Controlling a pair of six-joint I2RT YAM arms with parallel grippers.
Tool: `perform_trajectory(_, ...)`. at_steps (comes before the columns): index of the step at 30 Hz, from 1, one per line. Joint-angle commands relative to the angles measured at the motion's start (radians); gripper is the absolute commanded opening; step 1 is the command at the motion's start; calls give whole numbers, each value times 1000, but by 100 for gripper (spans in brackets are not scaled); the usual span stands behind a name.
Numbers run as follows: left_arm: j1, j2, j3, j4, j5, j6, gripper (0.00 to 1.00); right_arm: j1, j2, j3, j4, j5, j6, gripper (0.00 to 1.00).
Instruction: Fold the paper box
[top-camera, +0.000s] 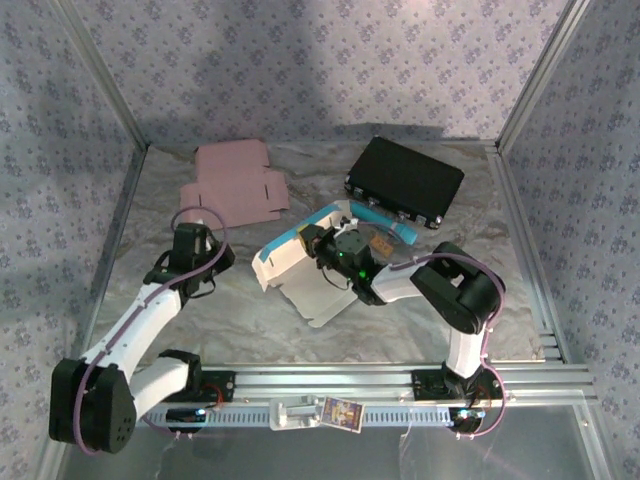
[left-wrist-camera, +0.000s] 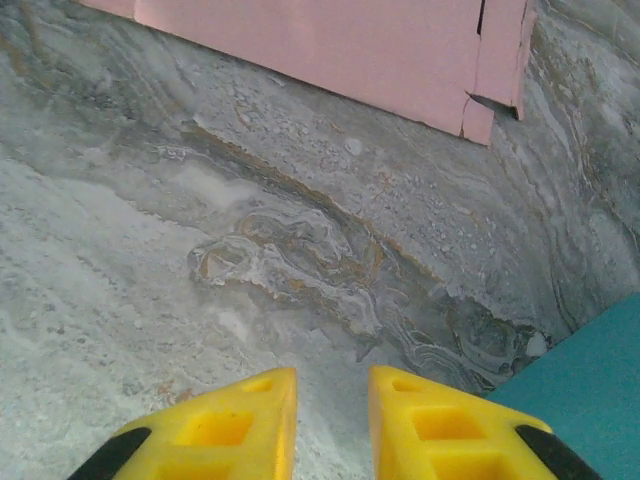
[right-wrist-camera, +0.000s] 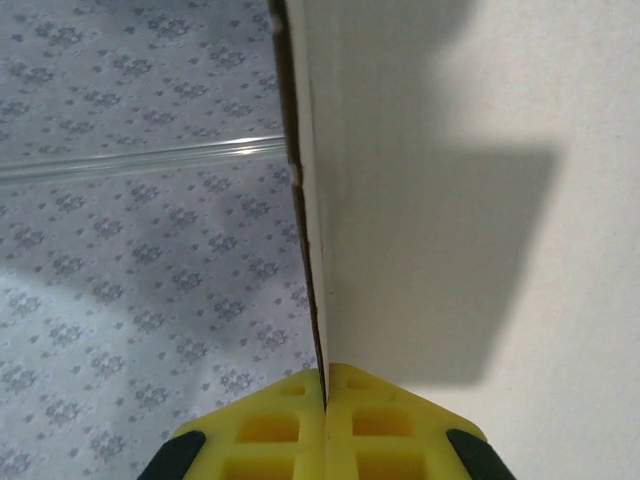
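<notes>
Right tool (top-camera: 325, 243), seen from the overhead camera, reaches in from the right to the middle of the tabletop (top-camera: 240, 305) and meets the paper box (top-camera: 290, 262), a half-formed white carton with teal outer faces, one flap spread flat toward the near edge. The left tool (top-camera: 193, 235) hangs just to the left of the box without touching it. A flat pink card blank (top-camera: 235, 180) lies farther back on the left, and a black case (top-camera: 405, 180) sits at the back right. From the left wrist camera, the left tool (left-wrist-camera: 333, 400) shows two yellow fingers with a narrow gap between them and nothing in it, above bare marbled tabletop (left-wrist-camera: 250, 250). The pink card blank (left-wrist-camera: 330, 45) runs along the top, and a teal corner at the lower right is probably the paper box (left-wrist-camera: 590, 390). From the right wrist camera, the right tool (right-wrist-camera: 326, 385) is pinched tight on the thin edge of one white panel of the paper box (right-wrist-camera: 470, 250), which rises straight up from the fingertips. The box looks light, thin and springy, stiff across a panel but ready to bend at its creases. It would likely crumple under a hard squeeze, so panel edges and flap rims seem the best places to take hold.
</notes>
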Motion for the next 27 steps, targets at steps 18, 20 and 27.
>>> perform_trajectory(18,-146,-51,-190,255,190,361,22,-9,55,13,52,-71,13,0)
perform_trajectory(20,-161,-49,-190,264,195,366,24,-8,55,19,52,-67,17,0)
perform_trajectory(27,-219,-41,-200,306,204,385,28,-9,49,25,54,-57,27,0)
